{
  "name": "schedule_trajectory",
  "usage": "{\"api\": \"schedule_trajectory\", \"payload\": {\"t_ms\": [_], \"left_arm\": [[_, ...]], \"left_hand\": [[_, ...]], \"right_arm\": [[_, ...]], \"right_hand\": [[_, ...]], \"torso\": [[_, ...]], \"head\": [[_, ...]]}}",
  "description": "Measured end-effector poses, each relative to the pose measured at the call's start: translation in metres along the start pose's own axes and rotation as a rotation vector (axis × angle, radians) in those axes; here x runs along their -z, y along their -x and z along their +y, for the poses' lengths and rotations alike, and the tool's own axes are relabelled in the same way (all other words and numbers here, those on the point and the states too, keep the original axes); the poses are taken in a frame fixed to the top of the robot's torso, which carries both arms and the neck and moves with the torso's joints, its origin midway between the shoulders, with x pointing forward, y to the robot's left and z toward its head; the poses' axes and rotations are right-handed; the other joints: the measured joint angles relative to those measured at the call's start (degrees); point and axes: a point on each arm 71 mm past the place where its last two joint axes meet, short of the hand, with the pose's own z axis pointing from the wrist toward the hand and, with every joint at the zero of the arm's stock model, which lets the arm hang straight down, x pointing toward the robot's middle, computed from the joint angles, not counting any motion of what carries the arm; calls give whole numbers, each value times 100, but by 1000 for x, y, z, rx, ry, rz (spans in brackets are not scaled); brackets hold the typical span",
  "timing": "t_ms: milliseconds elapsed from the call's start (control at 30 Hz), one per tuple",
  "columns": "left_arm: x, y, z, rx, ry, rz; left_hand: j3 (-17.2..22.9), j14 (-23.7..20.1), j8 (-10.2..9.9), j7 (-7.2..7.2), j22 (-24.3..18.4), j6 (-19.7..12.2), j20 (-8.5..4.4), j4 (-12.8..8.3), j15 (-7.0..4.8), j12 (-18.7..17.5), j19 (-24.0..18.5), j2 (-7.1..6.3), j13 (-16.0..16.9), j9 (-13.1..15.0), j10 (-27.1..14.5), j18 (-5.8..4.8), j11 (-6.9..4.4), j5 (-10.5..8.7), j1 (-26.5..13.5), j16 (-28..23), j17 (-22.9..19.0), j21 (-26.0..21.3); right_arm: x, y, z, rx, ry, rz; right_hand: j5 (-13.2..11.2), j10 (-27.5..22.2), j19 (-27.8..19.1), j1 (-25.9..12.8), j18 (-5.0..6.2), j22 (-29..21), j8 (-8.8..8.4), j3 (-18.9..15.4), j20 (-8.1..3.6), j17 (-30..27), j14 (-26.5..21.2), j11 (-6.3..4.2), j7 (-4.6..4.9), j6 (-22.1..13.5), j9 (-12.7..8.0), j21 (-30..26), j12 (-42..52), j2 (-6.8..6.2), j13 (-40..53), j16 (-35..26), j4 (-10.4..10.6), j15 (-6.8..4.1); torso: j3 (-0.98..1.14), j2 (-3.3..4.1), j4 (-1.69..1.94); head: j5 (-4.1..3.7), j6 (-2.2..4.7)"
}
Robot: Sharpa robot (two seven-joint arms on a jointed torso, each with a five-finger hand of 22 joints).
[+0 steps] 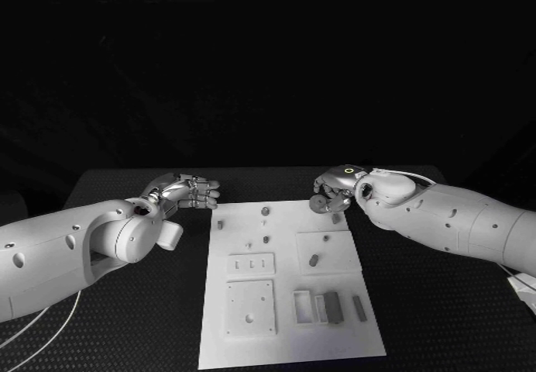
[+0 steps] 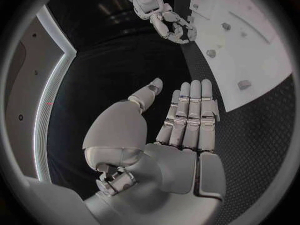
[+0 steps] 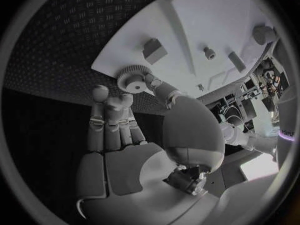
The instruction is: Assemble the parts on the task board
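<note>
The white task board (image 1: 285, 333) lies in the middle of the black table. My right hand (image 1: 335, 190) is down at its far right corner and pinches a small toothed gear (image 1: 318, 204) between thumb and fingers; the right wrist view shows the gear (image 3: 133, 78) at the fingertips, just off the board's edge (image 3: 187, 20). My left hand (image 1: 190, 191) hangs beside the board's far left corner and holds nothing; in the left wrist view its fingers (image 2: 190, 110) are straight and the thumb stands apart. Small pegs (image 1: 265, 209) stand on the board's far half.
Grey blocks (image 1: 331, 307) lie beside two white frames on the board's near right. Two raised white plates (image 1: 250, 265) lie on its near left. A slanted grey part (image 1: 314, 260) rests mid-board. Black table (image 1: 447, 325) surrounds the board.
</note>
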Motion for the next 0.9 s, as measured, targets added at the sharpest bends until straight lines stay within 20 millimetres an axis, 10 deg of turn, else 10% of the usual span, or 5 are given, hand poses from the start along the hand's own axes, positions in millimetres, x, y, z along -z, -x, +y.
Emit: {"api": "schedule_trajectory", "payload": {"t_ms": [567, 900], "left_arm": [[1, 1, 0, 0, 1, -2], [1, 1, 0, 0, 1, 1]], "left_hand": [[0, 0, 0, 0, 2, 0, 0, 0, 0, 0, 0, 21, 4, -5, 0, 0, 0, 0, -21, -22, 8, 0], [0, 0, 0, 0, 7, 0, 0, 0, 0, -17, 0, 21, 4, -10, 0, 0, 0, 0, -21, -22, 17, 0]], "right_arm": [[2, -1, -4, -15, -8, 34], [1, -2, -5, -29, -9, 55]], "right_hand": [[0, -8, -42, -104, -51, 0, 227, 71, -39, 41, -64, -8, -1, 0, 79, 384, 663, 165, 222, 488, 38, 24], [0, -28, -68, -199, -88, -1, 216, 119, -57, 28, -102, 9, -2, 0, 94, 438, 744, 470, 211, 552, 86, 62]], "torso": [[-3, 1, -3], [-3, 1, -3]], "head": [[-18, -38], [-36, -49]]}}
